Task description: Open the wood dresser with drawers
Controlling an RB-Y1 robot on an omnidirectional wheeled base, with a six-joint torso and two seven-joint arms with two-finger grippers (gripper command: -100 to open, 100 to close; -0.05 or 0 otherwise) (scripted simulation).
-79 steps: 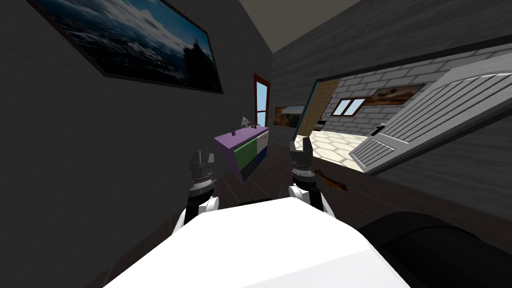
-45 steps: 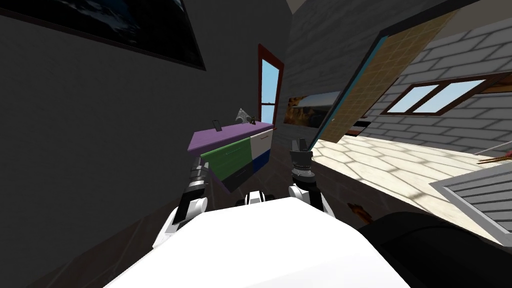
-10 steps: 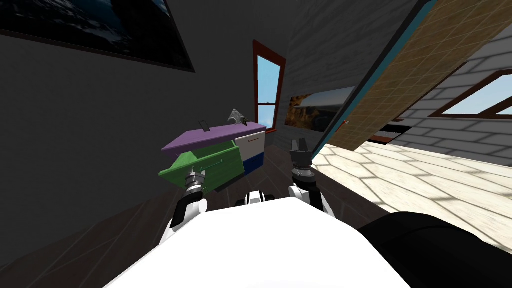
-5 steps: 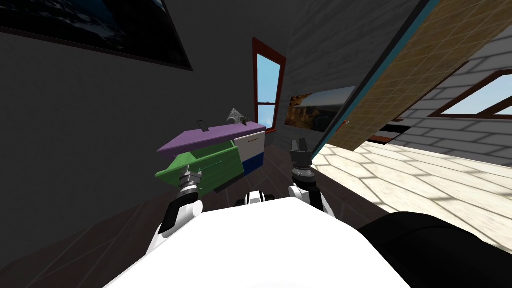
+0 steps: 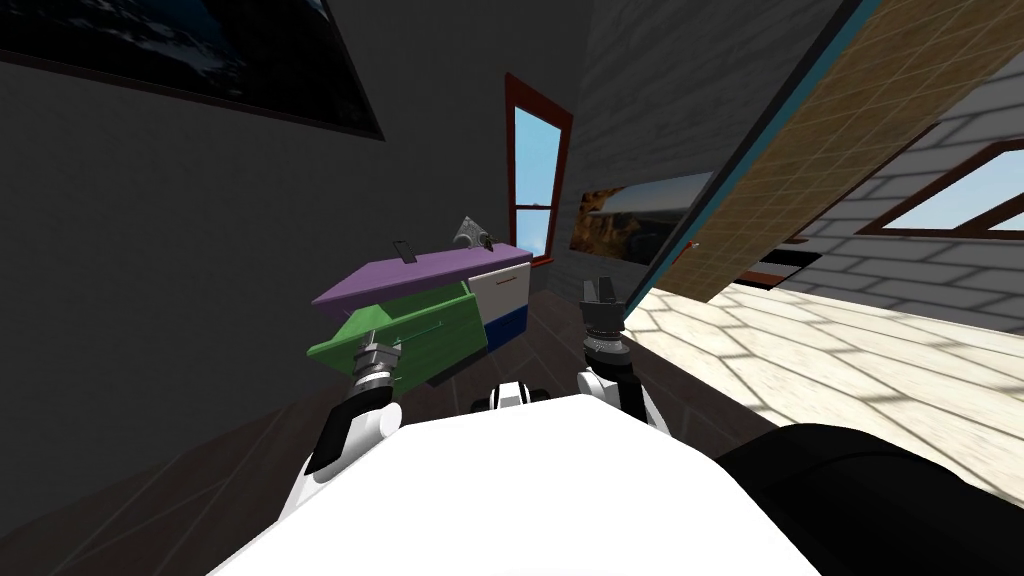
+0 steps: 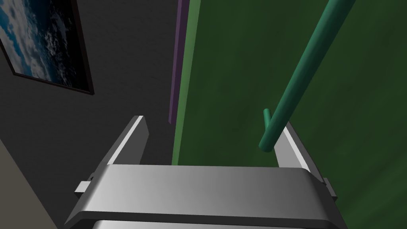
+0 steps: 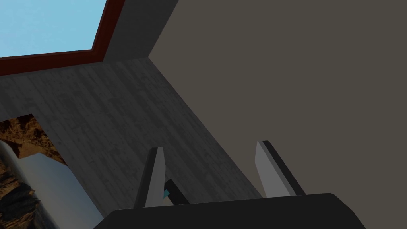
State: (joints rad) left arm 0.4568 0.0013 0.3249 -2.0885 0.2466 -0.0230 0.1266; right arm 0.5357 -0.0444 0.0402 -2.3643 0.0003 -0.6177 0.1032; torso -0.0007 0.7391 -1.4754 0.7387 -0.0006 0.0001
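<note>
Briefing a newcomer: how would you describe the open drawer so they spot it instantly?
Along the dark wall with the picture stands a purple-topped dresser. The drawer is the green one under that top, at the left end effector. It alone sticks out; the white drawer and blue drawer beside it sit shut.

The left arm [image 5: 340, 430] reaches forward and out to the left, its ringed wrist [image 5: 372, 365] angled upward. The left gripper [image 6: 213, 121] holds its fingers [image 6: 133, 135] spread wide apart. The right arm [image 5: 603, 372] stands ahead on the right side. The right gripper [image 5: 598, 292] points up, its two fingers also parted.
</note>
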